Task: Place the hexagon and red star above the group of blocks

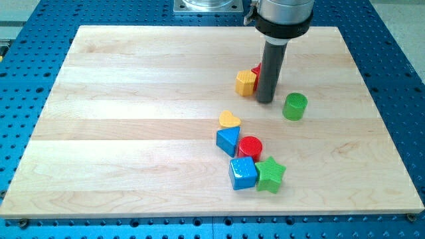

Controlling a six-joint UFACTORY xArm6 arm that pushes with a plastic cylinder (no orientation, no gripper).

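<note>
The yellow hexagon lies right of the board's centre, toward the view's top. A red block, likely the red star, is mostly hidden behind my rod just right of it. My tip rests on the board right beside the hexagon's lower right. A green cylinder stands to the tip's right. Lower down sits a group: yellow heart, blue triangle, red cylinder, blue cube and green star.
The wooden board lies on a blue perforated table. The arm's base mount shows at the view's top edge.
</note>
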